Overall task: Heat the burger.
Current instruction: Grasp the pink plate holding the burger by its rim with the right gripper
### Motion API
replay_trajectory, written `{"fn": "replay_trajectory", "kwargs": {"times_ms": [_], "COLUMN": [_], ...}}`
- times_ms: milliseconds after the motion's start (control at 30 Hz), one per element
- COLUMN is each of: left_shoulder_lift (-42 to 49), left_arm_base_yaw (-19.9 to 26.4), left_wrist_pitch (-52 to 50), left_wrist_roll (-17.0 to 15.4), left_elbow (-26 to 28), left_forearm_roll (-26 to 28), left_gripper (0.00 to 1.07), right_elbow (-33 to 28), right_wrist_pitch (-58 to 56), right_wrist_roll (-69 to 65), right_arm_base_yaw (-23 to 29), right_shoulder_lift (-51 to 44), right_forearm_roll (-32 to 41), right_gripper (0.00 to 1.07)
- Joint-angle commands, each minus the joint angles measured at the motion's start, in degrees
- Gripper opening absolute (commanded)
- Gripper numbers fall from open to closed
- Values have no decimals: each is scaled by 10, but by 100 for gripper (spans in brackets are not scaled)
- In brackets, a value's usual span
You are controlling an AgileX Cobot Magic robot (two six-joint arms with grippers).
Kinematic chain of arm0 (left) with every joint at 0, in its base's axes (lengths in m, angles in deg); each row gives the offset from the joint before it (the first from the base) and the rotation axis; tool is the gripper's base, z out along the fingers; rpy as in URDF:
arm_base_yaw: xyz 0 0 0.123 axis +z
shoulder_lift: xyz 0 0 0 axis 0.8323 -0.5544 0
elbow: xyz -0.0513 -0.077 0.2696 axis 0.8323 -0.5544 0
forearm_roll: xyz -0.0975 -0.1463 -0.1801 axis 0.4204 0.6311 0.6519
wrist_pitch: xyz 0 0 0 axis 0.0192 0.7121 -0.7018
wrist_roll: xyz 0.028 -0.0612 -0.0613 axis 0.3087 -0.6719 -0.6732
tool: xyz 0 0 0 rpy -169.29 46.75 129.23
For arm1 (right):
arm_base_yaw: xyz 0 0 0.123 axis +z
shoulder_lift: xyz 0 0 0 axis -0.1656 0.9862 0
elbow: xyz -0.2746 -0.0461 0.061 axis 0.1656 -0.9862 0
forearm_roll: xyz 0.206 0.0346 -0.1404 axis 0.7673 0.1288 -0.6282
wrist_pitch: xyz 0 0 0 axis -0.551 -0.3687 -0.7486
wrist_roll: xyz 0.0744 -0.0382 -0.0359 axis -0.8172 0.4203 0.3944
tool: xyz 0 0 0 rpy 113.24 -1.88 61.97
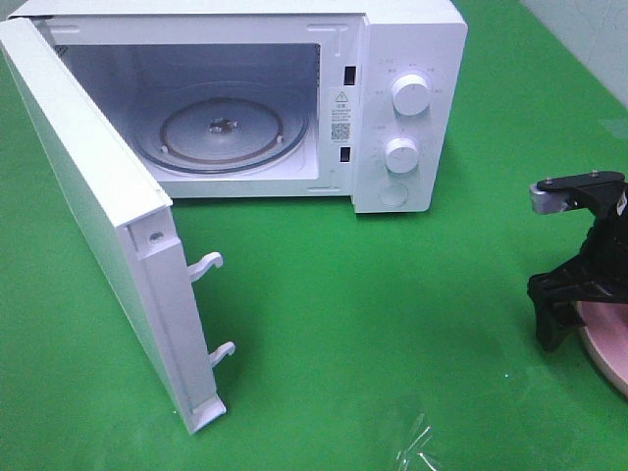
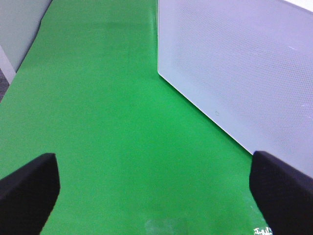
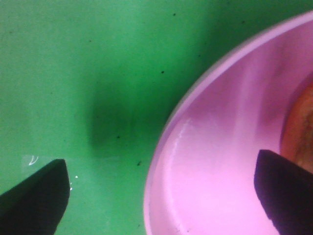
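Green surface: microwave at top of overhead frame, door wide open, turntable bare. Opening looked done; loading, shutting & dial-setting left. Pink plate at right edge; burger only a brown sliver on it, not lifted. Right jaws spread over plate rim; left jaws spread, empty. Sticker & dial marks unreadable; no brand seen.
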Motion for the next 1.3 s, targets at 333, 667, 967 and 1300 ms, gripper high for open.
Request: {"fn": "replay_trajectory", "kwargs": {"times_ms": [333, 667, 967, 1300], "left_shoulder_lift": [11, 11, 11, 11], "left_arm_base_yaw": [1, 1, 1, 1], "left_wrist_pitch": [-9, -9, -9, -9], "left_wrist_roll": [1, 1, 1, 1], "left_elbow": [-1, -1, -1, -1], "left_forearm_roll": [4, 4, 4, 4], "left_gripper": [98, 98, 98, 98], "right_elbow": [-47, -59, -59, -59], "right_wrist_pitch": [79, 100, 93, 82], "right_wrist_roll": [-28, -29, -53, -59], "right_arm_base_yaw": [-4, -4, -4, -3], "right_shoulder_lift": [34, 36, 36, 36], "right_forearm_roll": [-4, -5, -9, -23], "right_gripper": [93, 84, 21, 0]}}
